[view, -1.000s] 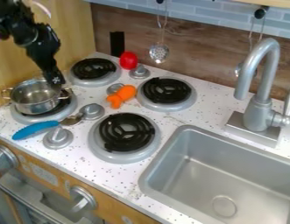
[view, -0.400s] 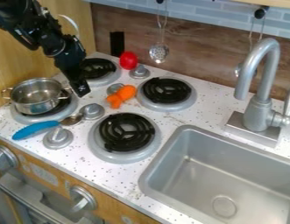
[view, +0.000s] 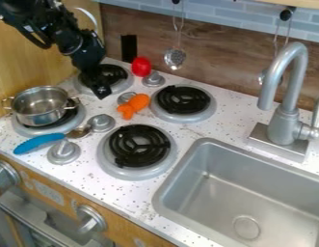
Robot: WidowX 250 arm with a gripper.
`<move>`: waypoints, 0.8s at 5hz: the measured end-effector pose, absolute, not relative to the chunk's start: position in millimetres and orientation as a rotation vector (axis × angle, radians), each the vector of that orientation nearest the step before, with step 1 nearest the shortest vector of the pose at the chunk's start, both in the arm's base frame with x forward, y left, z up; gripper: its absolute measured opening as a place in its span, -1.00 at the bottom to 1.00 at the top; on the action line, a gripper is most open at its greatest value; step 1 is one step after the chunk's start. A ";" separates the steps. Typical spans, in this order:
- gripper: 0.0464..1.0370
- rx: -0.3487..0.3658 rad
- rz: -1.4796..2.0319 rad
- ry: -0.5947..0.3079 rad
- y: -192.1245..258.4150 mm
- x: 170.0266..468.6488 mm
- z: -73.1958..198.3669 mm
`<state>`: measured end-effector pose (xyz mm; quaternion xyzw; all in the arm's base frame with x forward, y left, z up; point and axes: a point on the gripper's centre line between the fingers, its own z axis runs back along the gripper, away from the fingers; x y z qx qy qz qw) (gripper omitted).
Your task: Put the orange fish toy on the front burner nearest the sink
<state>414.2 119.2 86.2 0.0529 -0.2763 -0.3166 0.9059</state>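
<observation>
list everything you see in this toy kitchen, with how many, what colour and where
pot: one, silver metal, on the near left burner
spoon: one, blue handle with metal bowl, on the counter in front of the pot
orange toy: one, orange, between the two back burners
red object: one, red, near the back wall
burners: four, black coils on grey bases, left of the sink
stove-top knobs: four, grey, among the burners
sink: one, grey, lower right
faucet: one, grey, behind the sink
slotted ladle: one, silver, hanging at the back wall
gripper: one, black, over the back left burner
</observation>
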 end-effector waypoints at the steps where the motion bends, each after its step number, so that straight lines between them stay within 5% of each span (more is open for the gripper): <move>1: 0.94 0.080 -0.669 -0.585 105.9 421.2 89.7; 4: 0.94 -0.005 -0.661 -0.507 99.3 442.0 49.1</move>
